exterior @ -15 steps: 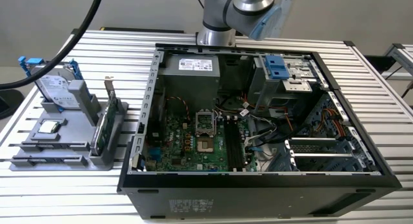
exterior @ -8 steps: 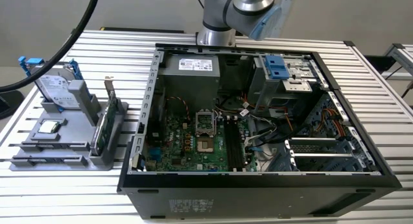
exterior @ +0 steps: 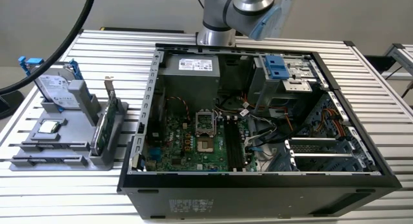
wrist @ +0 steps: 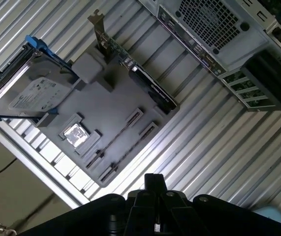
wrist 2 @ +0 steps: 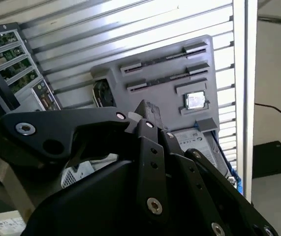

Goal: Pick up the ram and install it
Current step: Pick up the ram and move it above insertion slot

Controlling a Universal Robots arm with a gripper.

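The ram is in view: two sticks stand on edge in the holder. My gripper (wrist: 153,181) hangs high over the slatted table, above the grey parts holder (wrist: 115,105). Its black fingers (wrist 2: 147,112) stand shut, with nothing visible between them. Two long narrow slots (wrist: 114,138) at one end of the holder show as thin dark lines. In the exterior view the open computer case (exterior: 258,185) lies on its side, its green motherboard (exterior: 184,146) and two long memory slots (exterior: 232,142) exposed.
The holder (exterior: 65,137) stands at the exterior view's left, beside the case. It carries a silver hard drive with blue rails (exterior: 55,88), an upright green card with a metal bracket (exterior: 106,117) and a small square chip (exterior: 51,127). Cables cross the case interior.
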